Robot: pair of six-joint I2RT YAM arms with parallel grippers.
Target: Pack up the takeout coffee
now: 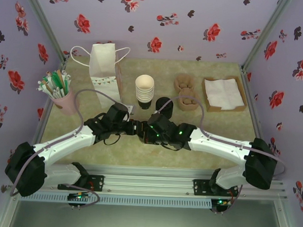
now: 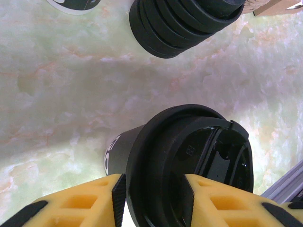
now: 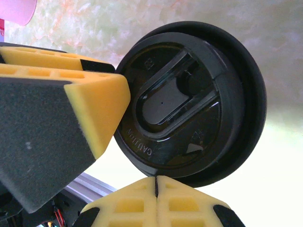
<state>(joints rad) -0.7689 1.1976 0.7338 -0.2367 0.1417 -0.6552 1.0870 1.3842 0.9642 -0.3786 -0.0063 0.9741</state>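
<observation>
The takeout coffee (image 2: pixel 189 161) is a dark paper cup with a black lid, standing upright on the tabletop. My left gripper (image 2: pixel 154 198) is part open around it, one pad under the lid rim on the cup side and the other on the lid's top. In the right wrist view the lid (image 3: pixel 189 109) faces the camera. My right gripper (image 3: pixel 155 183) is shut with its tips together against the lid's lower rim. A yellow finger of the left gripper (image 3: pixel 90 104) presses the lid's left side. From above, the left gripper (image 1: pixel 132 126) and right gripper (image 1: pixel 146 129) meet mid-table and hide the cup.
A white paper bag (image 1: pixel 105 65) stands at the back left, beside a stack of cream-rimmed cups (image 1: pixel 144 90) and a squat stack of black lids (image 1: pixel 163 105). A pink cup of stirrers (image 1: pixel 58 91) is far left. Brown sleeves (image 1: pixel 184 92) and a napkin tray (image 1: pixel 223 94) are back right.
</observation>
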